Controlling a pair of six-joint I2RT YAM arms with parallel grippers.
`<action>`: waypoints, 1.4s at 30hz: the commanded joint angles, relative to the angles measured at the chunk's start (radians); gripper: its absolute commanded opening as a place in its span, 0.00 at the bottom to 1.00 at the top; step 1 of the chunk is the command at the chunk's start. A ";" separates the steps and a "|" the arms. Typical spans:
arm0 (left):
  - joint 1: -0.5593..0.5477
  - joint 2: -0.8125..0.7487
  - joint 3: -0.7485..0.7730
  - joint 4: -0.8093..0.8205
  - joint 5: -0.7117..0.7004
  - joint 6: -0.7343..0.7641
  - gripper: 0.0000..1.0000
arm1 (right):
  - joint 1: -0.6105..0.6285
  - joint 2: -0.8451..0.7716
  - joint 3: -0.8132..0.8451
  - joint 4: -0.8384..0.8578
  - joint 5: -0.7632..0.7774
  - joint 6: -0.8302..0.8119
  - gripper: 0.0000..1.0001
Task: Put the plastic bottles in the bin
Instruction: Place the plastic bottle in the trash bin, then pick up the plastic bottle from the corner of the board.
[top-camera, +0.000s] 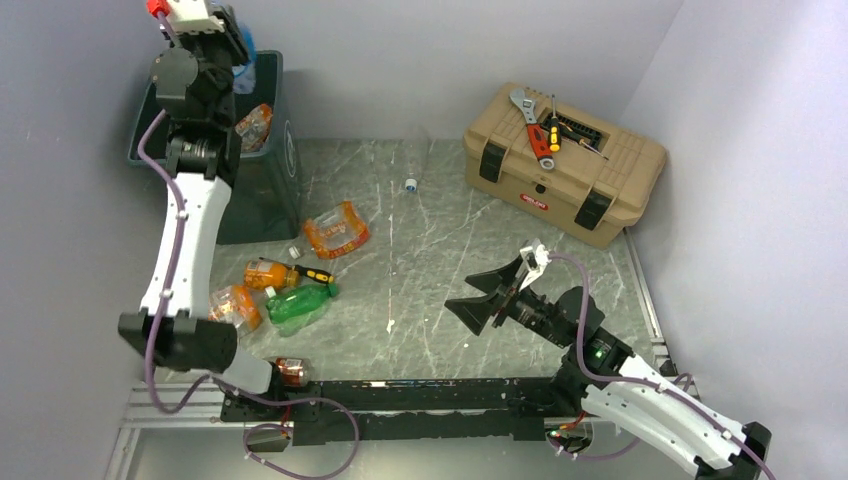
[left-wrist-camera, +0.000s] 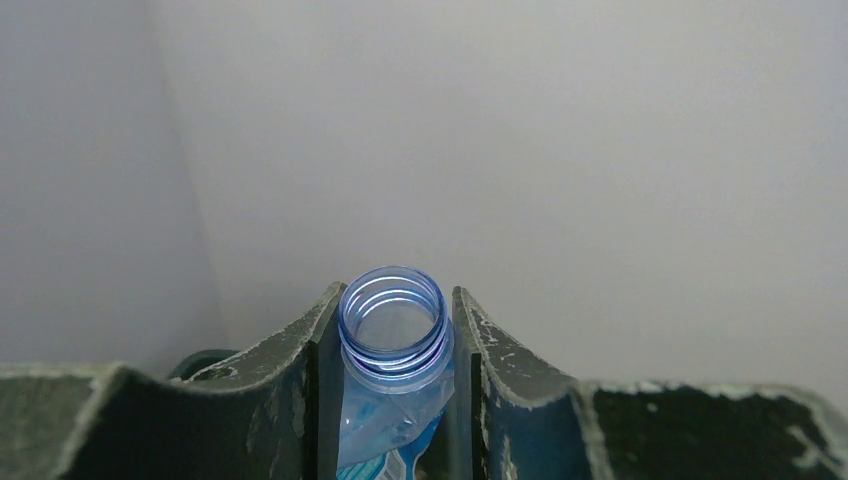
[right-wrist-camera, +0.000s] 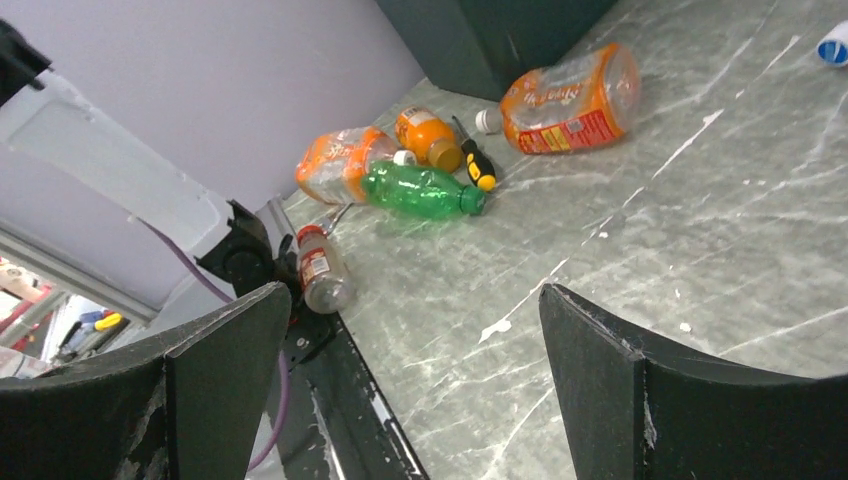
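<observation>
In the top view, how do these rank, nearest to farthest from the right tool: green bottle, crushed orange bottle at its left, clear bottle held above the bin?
1. Green bottle, left of the right tool.
2. Crushed orange bottle, farther left.
3. Clear bottle, in the left tool above the bin, far left.

The bin (top-camera: 262, 195) is tall, dark green-grey and upright, with crushed clear-and-orange bottles (top-camera: 252, 124) showing inside its rim. Above its opening, a capless clear bottle (left-wrist-camera: 392, 335) with a blue label is pinched at the neck by the left gripper (left-wrist-camera: 393, 300). Just off the bin's near right corner lies a flattened orange bottle (top-camera: 337, 230) with a red label. Further out on the near side lie a small orange bottle (top-camera: 266, 272), a green bottle (top-camera: 300, 304) and a crushed orange-tinted bottle (top-camera: 235, 305) — close together, all on their sides — and beyond them a red-capped bottle (top-camera: 290, 372). To the bin's right is a see-through bottle (top-camera: 417, 150), hard to make out.
</observation>
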 joint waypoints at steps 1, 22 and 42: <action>0.145 0.124 -0.011 0.323 0.011 -0.045 0.00 | 0.003 -0.045 -0.038 0.086 -0.006 0.083 0.99; 0.205 0.248 -0.166 0.325 0.184 -0.167 0.99 | 0.003 -0.084 -0.139 0.092 0.014 0.080 0.98; -0.198 -0.320 -0.192 -0.515 -0.011 -0.173 1.00 | 0.000 0.212 0.132 -0.087 0.213 0.121 1.00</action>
